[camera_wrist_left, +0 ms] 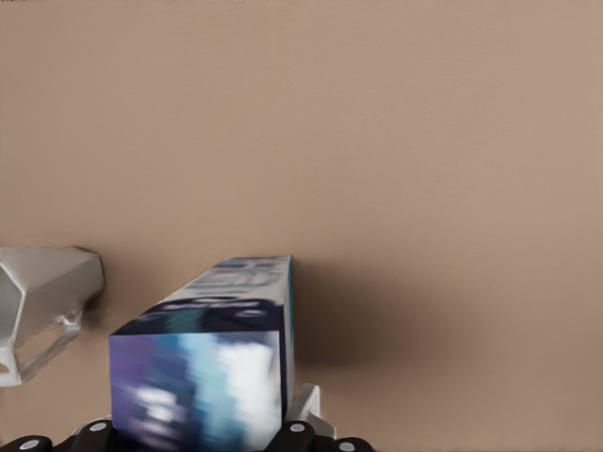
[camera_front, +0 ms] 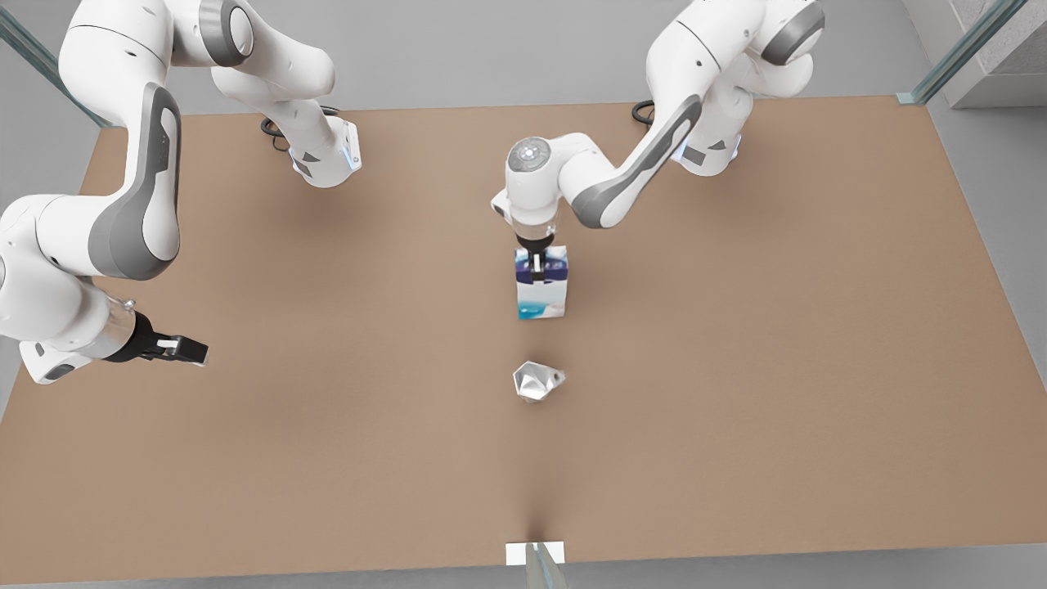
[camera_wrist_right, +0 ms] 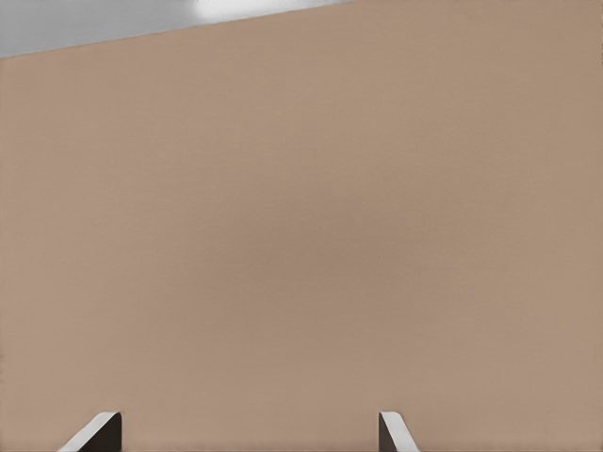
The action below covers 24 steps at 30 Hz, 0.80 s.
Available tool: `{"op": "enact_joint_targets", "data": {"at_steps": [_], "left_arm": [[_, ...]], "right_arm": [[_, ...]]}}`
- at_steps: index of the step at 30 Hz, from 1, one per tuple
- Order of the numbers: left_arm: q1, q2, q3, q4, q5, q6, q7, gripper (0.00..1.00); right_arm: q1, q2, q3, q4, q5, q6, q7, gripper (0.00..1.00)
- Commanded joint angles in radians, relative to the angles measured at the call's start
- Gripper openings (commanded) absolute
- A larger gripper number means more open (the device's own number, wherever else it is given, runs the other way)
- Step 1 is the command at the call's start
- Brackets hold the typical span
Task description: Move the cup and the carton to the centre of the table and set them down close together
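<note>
Two arms are working over the table (camera_front: 736, 368), a plain light-brown top. The left gripper (camera_front: 537, 263) is reaching down from the arm on the front view's right and is sitting at the top of the carton (camera_front: 541, 285), its fingers clamped on the carton's sides. The carton is standing near the middle of the table — white, with a dark blue band and a teal lower edge. In the left wrist view the carton (camera_wrist_left: 212, 363) is running away from the camera between the fingers, one pale fingertip (camera_wrist_left: 303, 407) showing just beside its edge. Whether the carton's base is touching the table is hard to tell, though a soft shadow is lying right beside it.

The cup (camera_front: 537, 381) is standing upright on the table, just nearer the camera than the carton in the front view, close to it but apart. It is silvery grey and faceted. In the left wrist view the cup (camera_wrist_left: 42, 306) is showing next to the carton, its pale inside turned towards the camera.

The right gripper (camera_front: 186, 349) is waiting at the front view's left, well away from both things, held out sideways above the table. Its jaws are spread and gripping nothing — in the right wrist view the two fingertips (camera_wrist_right: 94, 433) are standing wide apart over bare tabletop (camera_wrist_right: 301, 235).
</note>
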Motion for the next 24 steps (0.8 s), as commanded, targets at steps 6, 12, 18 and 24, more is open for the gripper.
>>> {"op": "enact_joint_targets", "data": {"at_steps": [6, 12, 18, 24], "left_arm": [[-0.007, 0.014, 0.002, 0.000, -0.115, 0.009, -0.005, 1.00], [-0.007, 0.015, 0.002, 0.000, -0.115, 0.009, -0.007, 1.00], [-0.007, -0.051, 0.002, 0.003, -0.130, -0.061, 0.004, 1.00], [0.008, -0.153, 0.137, 0.293, -0.278, -0.408, -0.011, 1.00]], "right_arm": [[0.000, 0.000, 0.000, 0.000, 0.000, 0.000, 0.000, 1.00], [0.000, 0.000, 0.000, 0.000, -0.002, -0.002, 0.000, 1.00], [-0.002, 0.000, 0.000, 0.008, 0.000, -0.003, 0.000, 1.00], [-0.003, -0.002, -0.003, 0.018, -0.002, -0.003, 0.002, 1.00]]}}
